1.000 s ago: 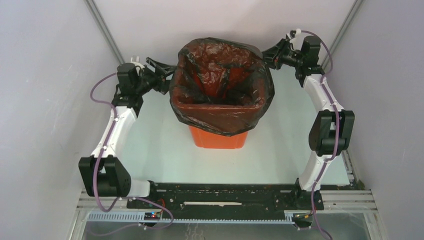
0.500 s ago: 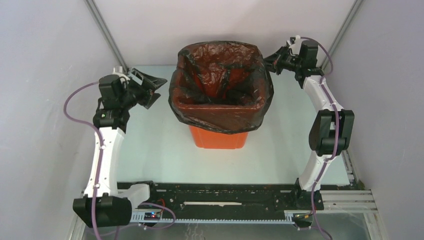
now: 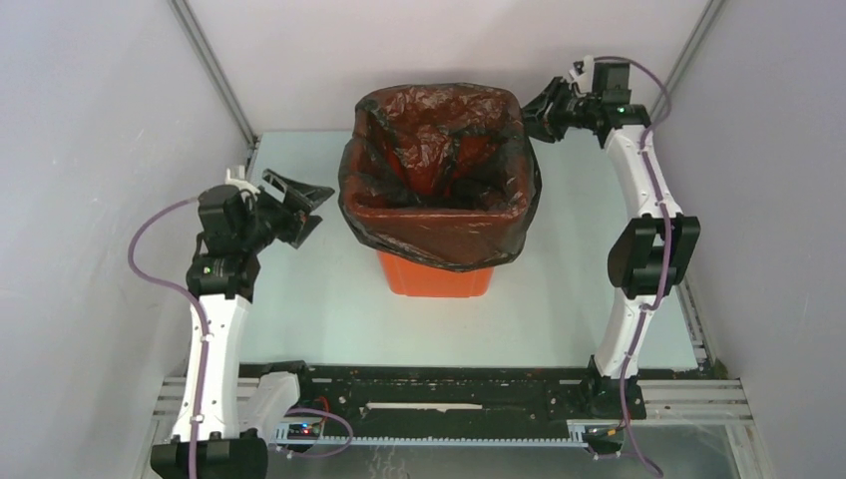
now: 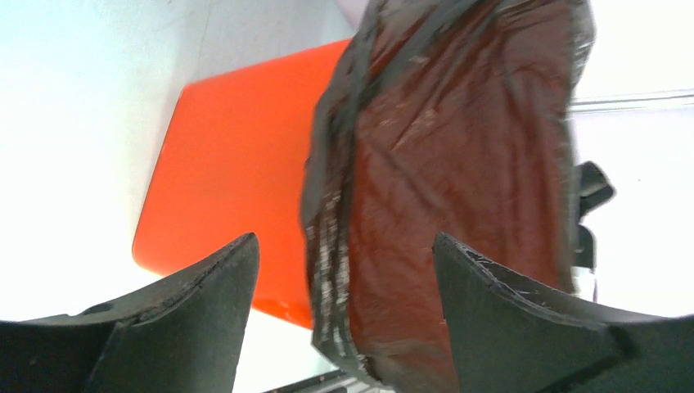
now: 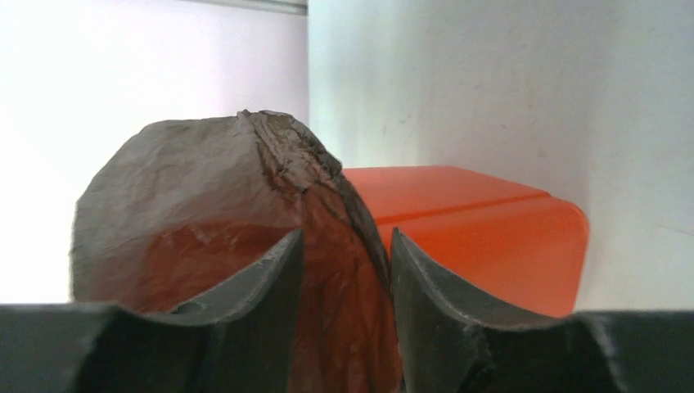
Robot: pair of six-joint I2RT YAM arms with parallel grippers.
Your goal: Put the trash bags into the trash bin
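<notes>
The black trash bag lines the orange trash bin, its mouth spread open and its edge folded down over the rim and upper walls. My left gripper is open and empty, off to the left of the bin. In its wrist view the bag and the bin lie beyond the spread fingers. My right gripper is at the bag's far right corner. In its wrist view the jaws stand partly apart, with the bag's folded corner in the gap beside the bin's wall.
The bin stands mid-table on the pale table top. Grey enclosure walls close in on the left, back and right. A black mounting rail runs along the near edge.
My left gripper has pulled back left and toward the near edge. The bag has settled lower over the rim. The right gripper shifted slightly down.
</notes>
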